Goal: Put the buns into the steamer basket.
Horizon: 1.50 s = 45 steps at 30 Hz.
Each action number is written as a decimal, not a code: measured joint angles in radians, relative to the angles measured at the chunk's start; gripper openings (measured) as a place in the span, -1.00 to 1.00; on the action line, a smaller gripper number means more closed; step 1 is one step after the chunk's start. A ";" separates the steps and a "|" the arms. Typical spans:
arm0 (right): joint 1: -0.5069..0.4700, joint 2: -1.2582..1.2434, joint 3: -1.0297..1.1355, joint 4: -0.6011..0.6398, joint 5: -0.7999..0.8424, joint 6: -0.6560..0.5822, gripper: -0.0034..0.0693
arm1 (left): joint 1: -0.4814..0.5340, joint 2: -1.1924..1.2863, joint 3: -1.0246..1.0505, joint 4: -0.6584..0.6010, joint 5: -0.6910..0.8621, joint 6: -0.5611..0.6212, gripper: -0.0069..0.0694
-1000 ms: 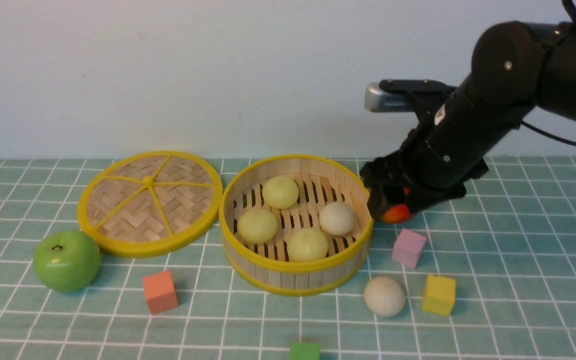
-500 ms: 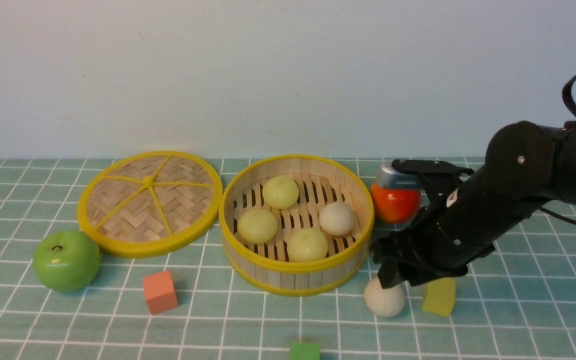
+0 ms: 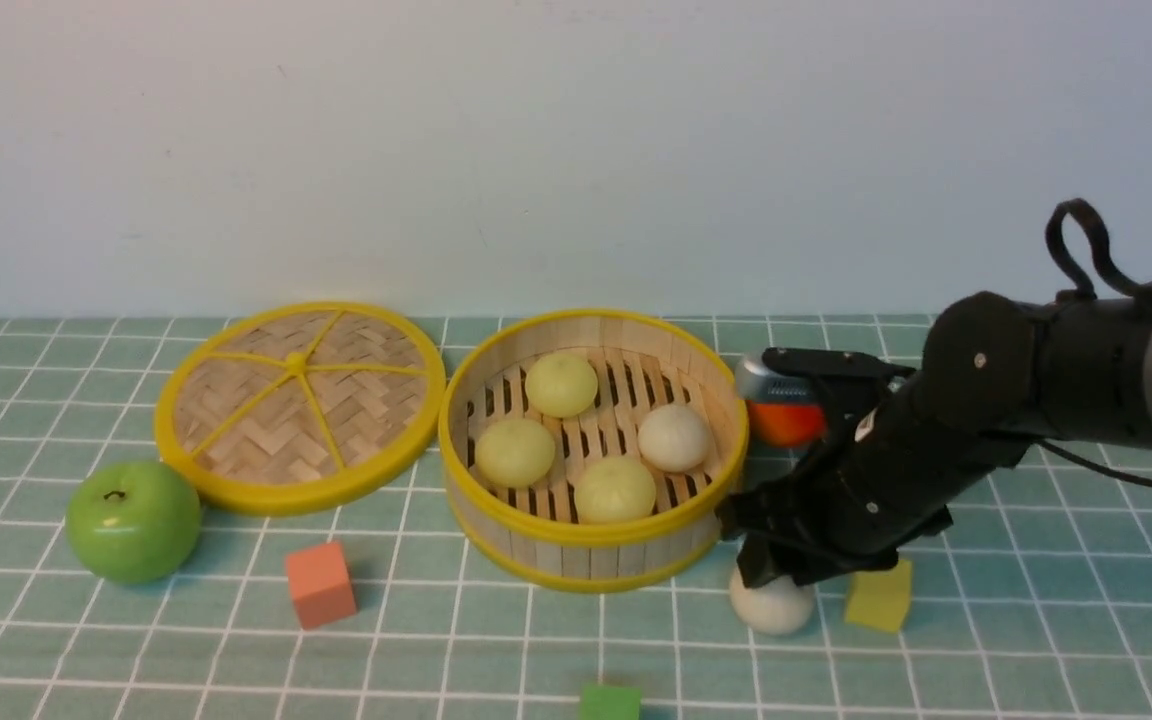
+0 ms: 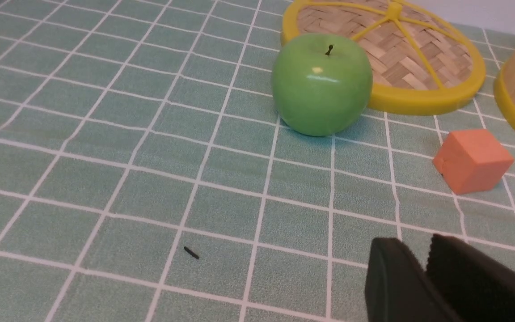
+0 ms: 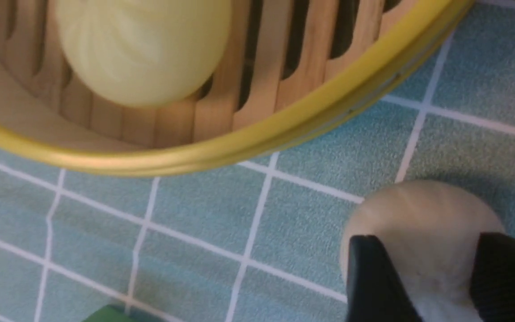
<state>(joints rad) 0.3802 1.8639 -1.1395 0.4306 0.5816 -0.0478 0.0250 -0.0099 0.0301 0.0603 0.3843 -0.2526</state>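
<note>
Hidden: top of the off-white bun (image 3: 772,606) outside the basket covered by the right gripper (image 3: 774,578) in the front view; only the lower half showing there.
Cut off: green block (image 3: 609,702) sliced by the lower edge of the front view; yellow block (image 3: 878,597) partly behind the right arm (image 3: 946,450).
Hard to make out: red-orange fruit (image 3: 786,421) mostly masked by the wrist camera housing and the arm.
Right jaws: parted, one finger (image 5: 376,281) on each side of the off-white bun (image 5: 420,223), both against its surface in the wrist view; bun resting on the table (image 3: 1056,600); firm squeeze or not, cannot tell.
Left jaws: left gripper (image 4: 427,273) low over the table, the two dark fingers slightly apart, nothing between them.
Steamer basket: steamer basket (image 3: 591,535) at table centre, four buns on its slatted floor: pale yellow-green ones (image 3: 561,384) at 12 o'clock, at 9 o'clock and at 6 o'clock, an off-white one (image 3: 674,437) at 3 o'clock.
Loose bun: just beside the basket's outer wall, at 5 o'clock from it.
Around: lid (image 3: 299,405) flat at 9 o'clock of the basket, rims nearly touching; green apple (image 3: 133,520) at 7 o'clock of the lid, close to its rim; orange block (image 3: 320,584) at 8 o'clock of the basket.
In the way: basket rim (image 5: 284,129) close beside the grasped bun; yellow block just beyond the bun at 3 o'clock.
</note>
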 joint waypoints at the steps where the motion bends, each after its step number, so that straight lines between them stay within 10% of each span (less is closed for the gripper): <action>1: 0.000 0.001 0.000 0.000 -0.001 0.000 -0.09 | 0.000 0.000 0.000 0.000 0.000 0.000 -0.46; 8: 0.000 -0.011 -0.006 0.010 0.037 0.012 -0.85 | 0.000 0.000 0.000 0.000 0.000 0.000 -0.44; 17: 0.000 -0.025 -0.415 -0.086 0.334 0.048 -0.85 | 0.000 0.000 0.000 0.000 0.000 0.000 -0.44; 29: 0.000 0.340 -0.786 -0.124 0.192 0.069 -0.81 | 0.000 0.000 0.000 0.000 0.000 0.000 -0.44; 35: 0.000 0.421 -0.794 -0.120 0.143 0.099 -0.56 | 0.000 0.000 0.000 0.000 0.000 0.000 -0.44; 45: 0.000 0.296 -0.794 -0.136 0.300 0.100 0.62 | 0.000 0.000 0.000 0.000 0.000 0.000 -0.43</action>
<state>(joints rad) 0.3802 2.1600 -1.9339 0.2941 0.8814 0.0527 0.0250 -0.0099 0.0301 0.0603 0.3843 -0.2526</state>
